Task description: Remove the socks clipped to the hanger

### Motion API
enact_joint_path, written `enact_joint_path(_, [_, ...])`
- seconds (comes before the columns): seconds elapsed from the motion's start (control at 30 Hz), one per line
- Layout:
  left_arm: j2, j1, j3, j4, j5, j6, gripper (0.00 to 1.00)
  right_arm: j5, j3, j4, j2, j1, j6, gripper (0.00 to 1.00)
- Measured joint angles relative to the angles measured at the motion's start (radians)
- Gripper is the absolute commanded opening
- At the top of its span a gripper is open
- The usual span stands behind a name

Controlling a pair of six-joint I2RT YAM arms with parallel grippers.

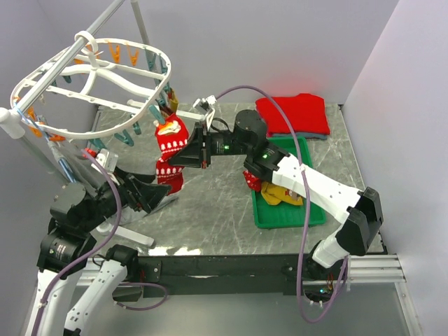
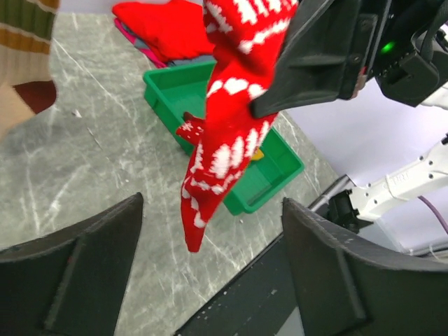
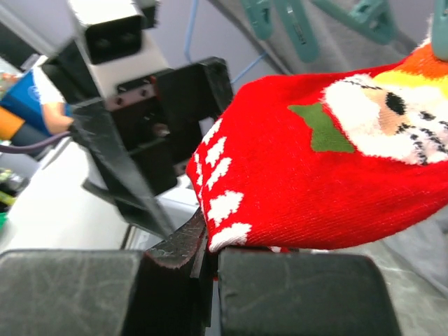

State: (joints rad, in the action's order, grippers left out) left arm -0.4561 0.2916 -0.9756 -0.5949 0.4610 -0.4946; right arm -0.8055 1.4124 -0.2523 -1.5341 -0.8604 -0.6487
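Looking from above, you find the large white plastic oval hanger (image 1: 91,96) hanging tilted at the upper left, with orange and teal clips along its rim. A red fabric sock with white tree patterns and a bearded face (image 1: 171,136) hangs from a teal clip (image 3: 439,31) on the hanger's near-right side, over the grey marbled bench (image 1: 210,203). The right arm's fingers (image 3: 294,294) are pressed together, pinching the sock's edge. The left arm's fingers (image 2: 77,273) are spread wide below it. In the left wrist view the sock's toe dangles between them and touches neither.

The green rectangular plastic tray (image 1: 287,222) sits on the bench at the right and holds a mustard-yellow sock (image 1: 280,197). The right arm covers much of the tray from above. Behind it lies a folded plain red garment (image 1: 294,113).

You can read no lettering in any view; the sock carries pictures only. The left wrist view cuts off the sock's top. A striped beige fabric (image 2: 21,35) in that view's upper left corner is cropped too far to identify. A blue and orange shape (image 3: 28,105) at the right wrist view's left edge is too blurred to name.
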Motion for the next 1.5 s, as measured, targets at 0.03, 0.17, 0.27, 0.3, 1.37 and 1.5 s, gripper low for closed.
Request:
enact_joint_path(0.03, [0.002,0.000,0.007,0.003,0.006,-0.001,0.66,-0.004,0.000,-0.009,0.000,-0.004,-0.012,0.00])
enact_joint_path(0.17, [0.003,0.000,0.023,0.007,0.024,-0.011,0.41,-0.015,0.000,-0.026,-0.001,-0.025,-0.042,0.04])
enact_joint_path(0.27, [0.003,0.000,0.024,0.007,0.037,-0.015,0.20,-0.018,0.000,-0.027,-0.001,-0.038,-0.049,0.12])
enact_joint_path(0.3, [0.003,0.000,0.024,0.008,0.041,-0.019,0.14,-0.019,0.001,-0.027,-0.002,-0.041,-0.050,0.15])
enact_joint_path(1.37, [0.073,0.000,0.024,-0.054,0.127,-0.023,0.01,0.119,0.526,0.345,-0.378,0.031,0.315,0.93])
enact_joint_path(1.5, [0.073,0.000,0.024,-0.055,0.130,-0.024,0.01,0.090,0.534,0.305,-0.405,0.042,0.298,0.92])
